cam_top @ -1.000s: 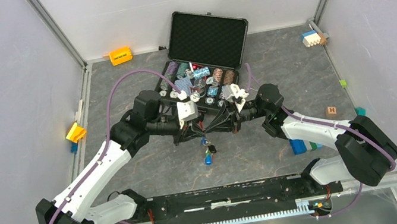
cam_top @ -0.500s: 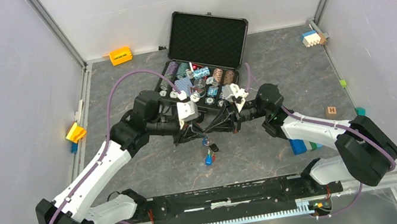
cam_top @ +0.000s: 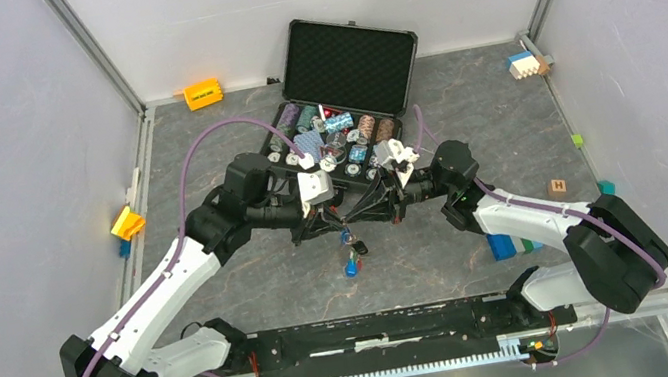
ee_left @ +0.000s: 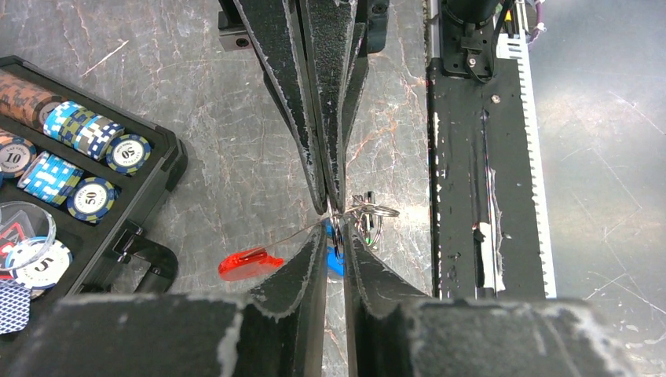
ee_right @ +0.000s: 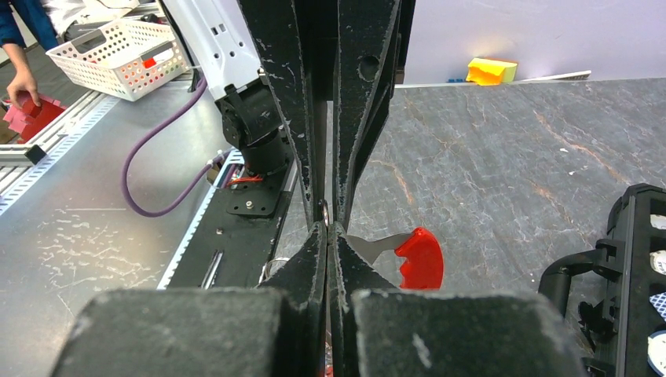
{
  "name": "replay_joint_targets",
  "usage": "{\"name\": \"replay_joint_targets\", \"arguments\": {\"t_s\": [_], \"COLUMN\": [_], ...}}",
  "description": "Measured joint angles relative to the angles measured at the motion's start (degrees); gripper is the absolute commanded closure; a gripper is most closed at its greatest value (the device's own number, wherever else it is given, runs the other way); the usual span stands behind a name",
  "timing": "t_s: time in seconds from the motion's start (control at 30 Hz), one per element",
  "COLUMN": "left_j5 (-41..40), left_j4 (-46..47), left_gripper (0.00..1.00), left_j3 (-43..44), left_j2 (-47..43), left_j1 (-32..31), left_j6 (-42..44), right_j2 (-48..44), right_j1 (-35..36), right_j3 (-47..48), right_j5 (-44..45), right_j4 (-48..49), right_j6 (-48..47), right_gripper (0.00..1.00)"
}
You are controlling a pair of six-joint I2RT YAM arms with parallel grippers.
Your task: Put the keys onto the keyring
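Observation:
My two grippers meet tip to tip above the grey table, the left gripper [cam_top: 336, 219] from the left and the right gripper [cam_top: 352, 216] from the right. In the left wrist view the left gripper [ee_left: 336, 230] is shut on the thin metal keyring [ee_left: 377, 212]. A blue-capped key [cam_top: 351, 269] and a dark one [cam_top: 359, 245] hang from the ring, with a bit of green beside them [ee_left: 367, 232]. The right gripper [ee_right: 331, 228] is shut on the keyring too, beside a red-capped key [ee_right: 420, 258], which the left wrist view shows edge-on [ee_left: 250, 263].
An open black case [cam_top: 350, 59] of poker chips [ee_left: 86, 196] stands just behind the grippers. Toy blocks lie around: orange [cam_top: 203, 94], yellow [cam_top: 126, 222], blue [cam_top: 501, 245], a wooden cube [cam_top: 557, 185]. The black base rail [cam_top: 382, 328] runs along the near edge.
The hanging keys have shifted very slightly. Both arms and grippers stay where they were.

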Motion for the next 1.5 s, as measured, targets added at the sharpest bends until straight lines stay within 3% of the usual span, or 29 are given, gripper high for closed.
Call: {"name": "replay_joint_targets", "arguments": {"t_s": [0.53,0.73,0.93,1.1,1.5], "left_j5": [0.3,0.2,-1.0,-4.1,-20.2], "left_j4": [0.3,0.6,-1.2,-9.4,-30.5], "left_gripper": [0.97,0.98,0.98,0.98,0.98], "left_j3": [0.0,0.0,0.4,5.5,20.7], "left_j2": [0.8,0.9,0.9,2.5,10.2], "left_j1": [0.0,0.0,0.0,-0.3,-5.2], "left_j6": [0.0,-0.4,-0.9,1.0,7.5], "right_j2": [0.0,0.0,0.0,-0.1,-0.7], "right_j1": [-0.2,-0.3,-0.2,-0.2,-0.3], "right_j3": [0.0,0.0,0.4,2.2,3.7], "right_j5": [-0.1,0.0,0.0,0.5,0.8], "right_j4": [0.3,0.2,-3.1,-10.1,-16.4], "right_j6": [0.4,0.2,-3.8,-10.4,-16.3], "right_gripper": [1.0,0.99,0.74,0.53,0.47]}}
